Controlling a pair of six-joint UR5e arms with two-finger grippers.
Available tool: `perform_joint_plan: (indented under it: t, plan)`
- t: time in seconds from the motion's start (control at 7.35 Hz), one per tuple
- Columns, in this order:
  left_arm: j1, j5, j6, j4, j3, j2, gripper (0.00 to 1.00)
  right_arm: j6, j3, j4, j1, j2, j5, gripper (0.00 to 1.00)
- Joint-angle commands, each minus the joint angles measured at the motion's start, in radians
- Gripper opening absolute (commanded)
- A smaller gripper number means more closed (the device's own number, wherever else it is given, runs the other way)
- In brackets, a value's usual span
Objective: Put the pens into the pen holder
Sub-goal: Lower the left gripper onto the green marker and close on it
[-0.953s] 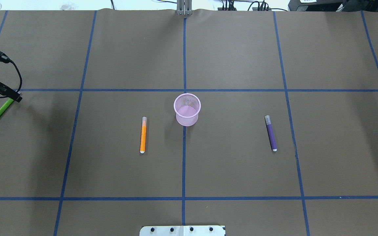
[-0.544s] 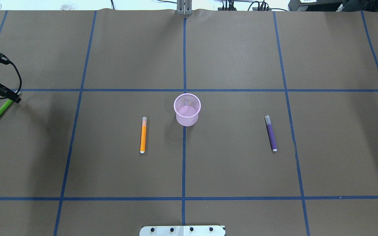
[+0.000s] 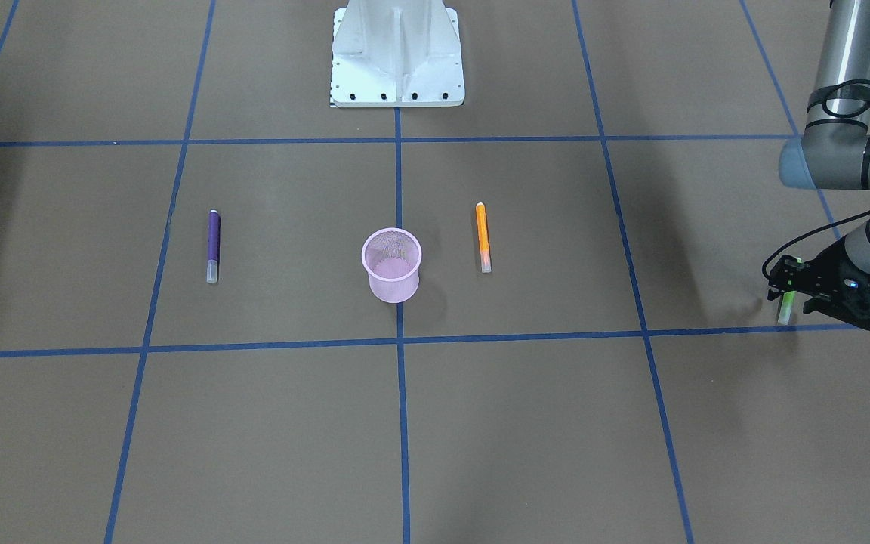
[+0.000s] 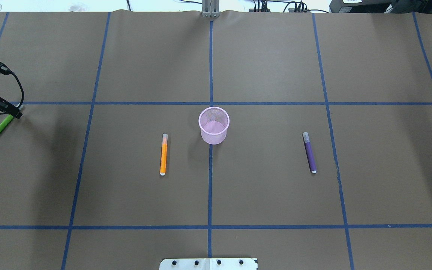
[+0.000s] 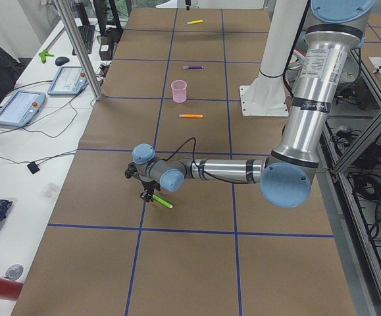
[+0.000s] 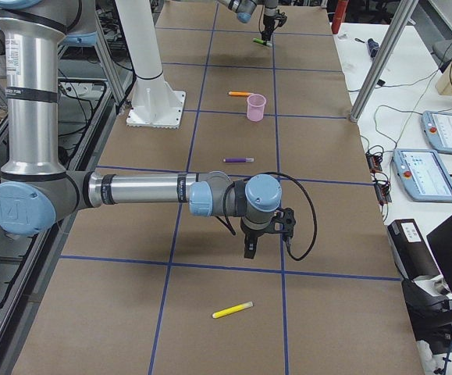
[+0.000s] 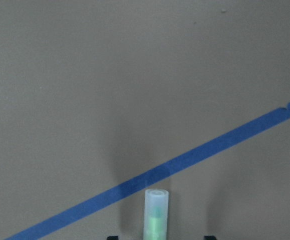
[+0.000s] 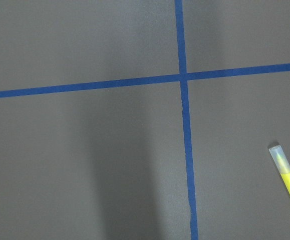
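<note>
The pink mesh pen holder (image 4: 213, 137) stands upright at the table's middle, nothing showing in it. The orange pen (image 4: 163, 155) lies to its left and the purple pen (image 4: 309, 153) to its right. The green pen (image 4: 1, 126) lies at the far left edge. My left gripper (image 4: 16, 112) is low over its capped end; in the left wrist view the cap (image 7: 156, 217) sits between the spread fingertips, untouched. The yellow pen (image 6: 233, 310) lies past my right gripper (image 6: 247, 251), which hovers above the table; I cannot tell whether it is open.
The robot's white base plate (image 3: 397, 53) sits at the near table edge. Blue tape lines cross the brown table cover. A side bench with tablets (image 5: 19, 108) and a metal post (image 5: 78, 46) runs along the far side.
My left gripper has partly closed over the green pen's capped end. The pens and the holder have not moved.
</note>
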Motion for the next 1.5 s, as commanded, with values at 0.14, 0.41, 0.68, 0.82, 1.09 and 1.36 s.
perform_joint_plan:
  t: [0.14, 0.41, 0.68, 0.82, 1.09, 1.36]
  plan:
    - [0.007, 0.001, 0.000, -0.002, 0.000, 0.004, 0.64, 0.001, -0.009, 0.000, -0.001, 0.007, 0.000, 1.00]
    - [0.007, 0.001, 0.002, -0.003, 0.008, 0.004, 0.64, 0.003, -0.009, 0.000, -0.001, 0.007, 0.000, 1.00]
    - [0.009, 0.001, 0.002, -0.005, 0.014, 0.004, 0.64, 0.006, -0.009, 0.000, -0.003, 0.007, 0.000, 1.00]
    - [0.009, -0.001, 0.002, -0.009, 0.014, 0.004, 0.59, 0.006, -0.009, 0.000, -0.001, 0.007, 0.000, 1.00]
    - [0.009, -0.001, 0.002, -0.009, 0.014, 0.008, 0.26, 0.007, -0.009, 0.000, -0.001, 0.007, 0.000, 1.00]
    - [0.007, -0.001, -0.008, -0.008, 0.010, 0.010, 0.00, 0.004, -0.009, 0.000, -0.001, 0.007, 0.002, 1.00]
